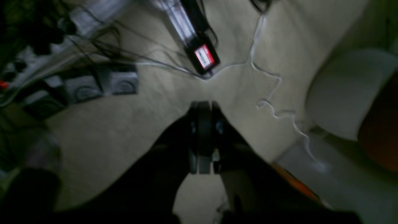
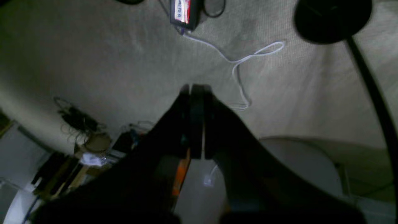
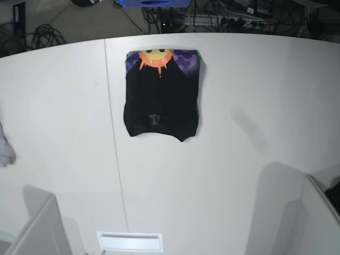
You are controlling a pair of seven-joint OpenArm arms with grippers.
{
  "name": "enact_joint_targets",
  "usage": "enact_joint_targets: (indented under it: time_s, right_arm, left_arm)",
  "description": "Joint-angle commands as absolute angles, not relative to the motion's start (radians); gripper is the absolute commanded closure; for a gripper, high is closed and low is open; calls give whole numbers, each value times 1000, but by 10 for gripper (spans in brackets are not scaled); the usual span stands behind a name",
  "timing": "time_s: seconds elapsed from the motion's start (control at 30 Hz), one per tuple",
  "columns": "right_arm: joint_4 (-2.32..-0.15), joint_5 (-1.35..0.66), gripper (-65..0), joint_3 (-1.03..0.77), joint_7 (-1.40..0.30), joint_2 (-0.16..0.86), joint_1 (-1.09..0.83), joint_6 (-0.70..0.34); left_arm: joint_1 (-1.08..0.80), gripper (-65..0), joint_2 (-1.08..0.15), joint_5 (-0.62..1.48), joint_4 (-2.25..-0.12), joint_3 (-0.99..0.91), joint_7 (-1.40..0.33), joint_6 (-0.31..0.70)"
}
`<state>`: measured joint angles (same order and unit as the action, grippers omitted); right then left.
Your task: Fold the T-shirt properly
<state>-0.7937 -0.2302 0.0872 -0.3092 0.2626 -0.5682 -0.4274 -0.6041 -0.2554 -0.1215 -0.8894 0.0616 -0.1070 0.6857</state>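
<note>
The black T-shirt (image 3: 161, 95) lies folded on the white bench (image 3: 239, 133), near the bench's far edge, its orange sun print on purple showing along the shirt's far end. Both wrist views look down at carpet and cables, away from the shirt. The left tool (image 1: 203, 107) is fully closed on nothing; the right tool (image 2: 196, 90) is likewise closed and empty.

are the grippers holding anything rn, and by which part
Both are shut on nothing: the left gripper and right gripper are each empty, away from the T-shirt, which lies folded on the bench. No part of the shirt is held.
</note>
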Motion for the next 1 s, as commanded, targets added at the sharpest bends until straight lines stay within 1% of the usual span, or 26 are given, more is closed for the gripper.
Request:
enact_joint_targets:
  time_s: [0.0,0.1,0.17,0.23,0.33,0.43,0.47,0.53,0.63,0.67,0.8,0.97]
  right_arm:
    - [-723,-228,0,105,-288,280,-536,-427]
    - [-479,-228,0,171,-171,275,-420,-427]
    - [-381,-228,0,220,-108,272,-367,-427]
    - [-329,-229,0,277,-58,272,-334,-426]
    - [-283,-234,0,303,4,266,-289,-426]
    - [-243,-234,0,275,96,228,-254,-424]
    - [-226,-231,0,275,128,213,-245,-424]
    - [-186,-229,0,298,179,186,-229,-424]
    - [-153,-231,0,344,231,180,-211,-423]
    - [-154,-232,0,354,240,180,-211,-404]
    - [-154,-232,0,358,260,177,-196,-271]
    - [-154,-234,0,352,262,179,-189,-206]
  left_arm:
    - [-591,0,-263,-114,-854,77,-99,693]
    - [-519,0,-232,-113,-731,96,-97,645]
    - [-479,0,-209,-113,-656,91,-97,636]
    - [-430,0,-186,-113,-558,91,-64,631]
    - [-340,0,-156,-113,-343,91,64,581]
    - [-243,0,-122,-113,-102,91,217,498]
    - [-225,0,-113,-113,-58,94,268,470]
    - [-216,0,-102,-114,-39,91,337,427]
    - [-219,0,-102,-114,-85,91,358,400]
    - [-219,0,-102,-114,-99,94,358,398]
    - [-208,0,-107,-114,-114,91,358,398]
    - [-189,0,-108,-116,-114,91,358,398]
